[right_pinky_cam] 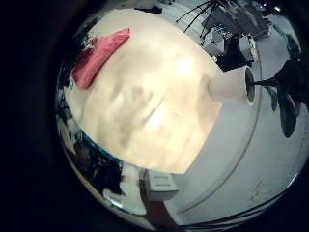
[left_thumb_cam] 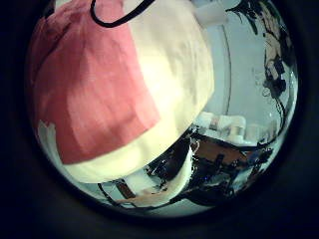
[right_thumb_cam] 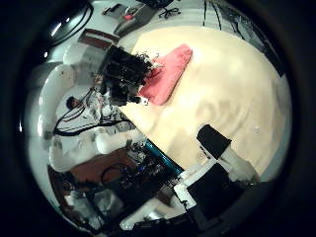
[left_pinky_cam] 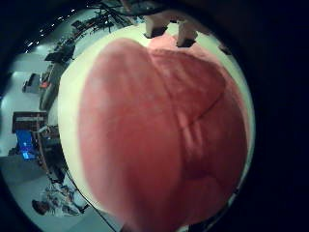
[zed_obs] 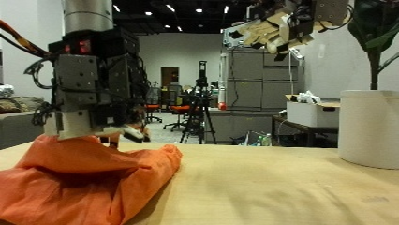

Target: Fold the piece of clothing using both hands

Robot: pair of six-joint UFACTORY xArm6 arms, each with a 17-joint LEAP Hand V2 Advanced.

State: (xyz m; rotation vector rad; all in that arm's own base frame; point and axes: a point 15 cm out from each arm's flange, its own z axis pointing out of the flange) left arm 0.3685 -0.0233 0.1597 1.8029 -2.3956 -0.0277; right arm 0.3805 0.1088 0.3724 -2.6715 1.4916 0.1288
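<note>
An orange piece of clothing (zed_obs: 87,178) lies heaped on the tan table (zed_obs: 274,187), rising to a peak under my left hand (zed_obs: 94,89). That hand hangs straight down over it, fingertips (zed_obs: 110,137) curled into the top of the heap. The cloth fills the left little finger side palm view (left_pinky_cam: 154,126) and shows beside bare table (left_thumb_cam: 179,70) in the thumb side view (left_thumb_cam: 90,90). My right hand (zed_obs: 281,23) is raised high over the table, far from the cloth, fingers relaxed and holding nothing. From it the cloth (right_thumb_cam: 166,69) and the left hand (right_thumb_cam: 126,74) look small.
A white cylindrical pot (zed_obs: 368,127) with a green plant (zed_obs: 375,37) stands on the table below the right hand, also seen from above (right_pinky_cam: 230,87). Bare table lies between pot and cloth (right_pinky_cam: 99,56). The room behind holds cabinets and stands.
</note>
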